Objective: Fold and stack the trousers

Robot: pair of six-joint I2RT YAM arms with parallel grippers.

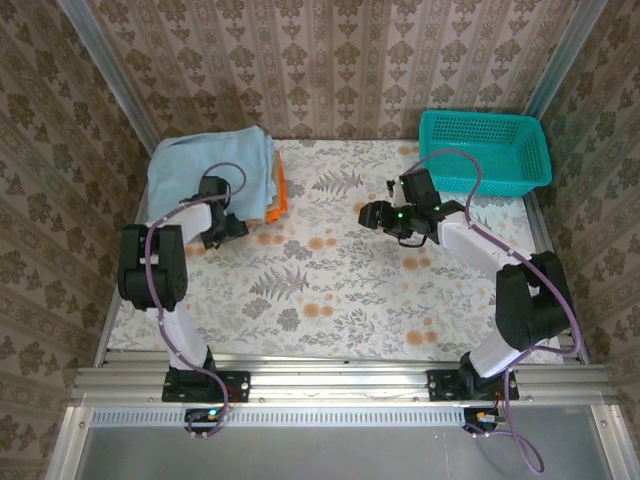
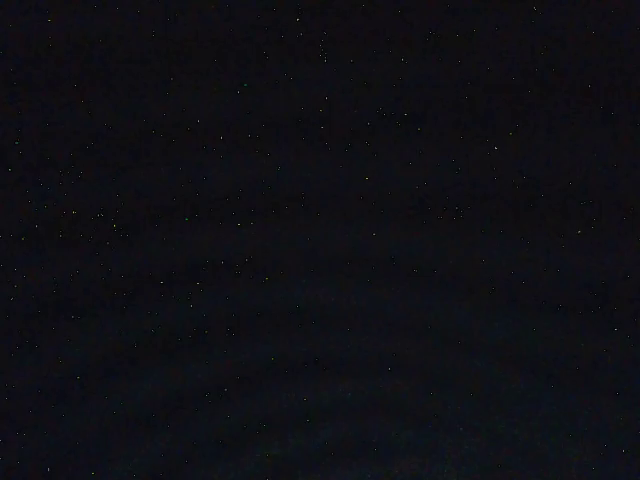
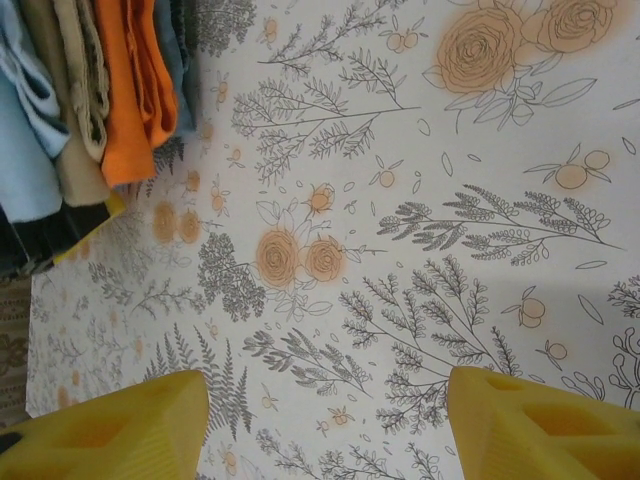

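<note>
The trousers (image 1: 210, 168) lie folded, pale light-blue, on top of a cloth stack at the table's back left corner. In the right wrist view their folded edge (image 3: 22, 110) shows at the upper left, above tan and orange layers. My left gripper (image 1: 226, 229) is at the stack's near right edge, low over the table; the left wrist view is black, so how its jaws stand is hidden. My right gripper (image 1: 372, 215) hovers over the table's middle, pointing left toward the stack. It is open (image 3: 325, 400), with bare flowered tablecloth between its yellow fingers (image 3: 120, 425).
A tan folded cloth (image 3: 75, 90) and an orange folded cloth (image 1: 281, 196) lie under the trousers. A teal mesh basket (image 1: 485, 150) stands at the back right. The flowered tablecloth (image 1: 330, 290) covers the table, with papered walls close on three sides.
</note>
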